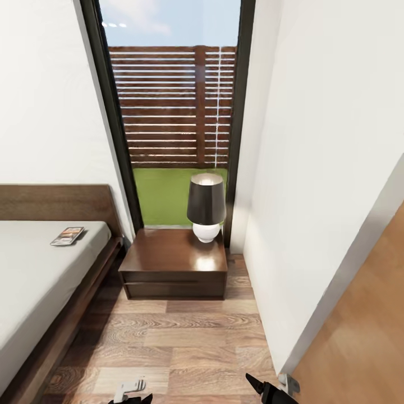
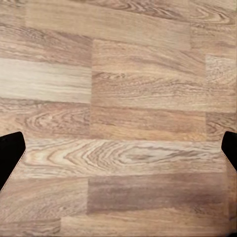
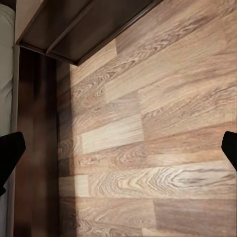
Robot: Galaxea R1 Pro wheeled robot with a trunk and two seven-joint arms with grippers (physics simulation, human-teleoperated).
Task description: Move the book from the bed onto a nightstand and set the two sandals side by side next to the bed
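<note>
- Dark-wood nightstand (image 1: 174, 262) carries a lamp (image 1: 206, 207) on its top.
- Book (image 1: 68, 236) lies on the bed (image 1: 39, 269) beside that nightstand.
- Left gripper (image 2: 118, 153) and right gripper (image 3: 118, 153) spread apart, empty.

Wood-plank floor (image 3: 158, 138) beside the nightstand (image 3: 84, 24) (fingertips (image 3: 10, 155) spread wide).

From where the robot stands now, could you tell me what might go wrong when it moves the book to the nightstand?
1. The lamp stands at the nightstand's back right corner; an arm setting the book down could knock it, so the bare front left looks safer.
2. The book lies near the headboard, across the bed's frame, so reaching may mean leaning over it and bumping the frame.
3. The wall close on the right leaves the right arm little swing.
</note>
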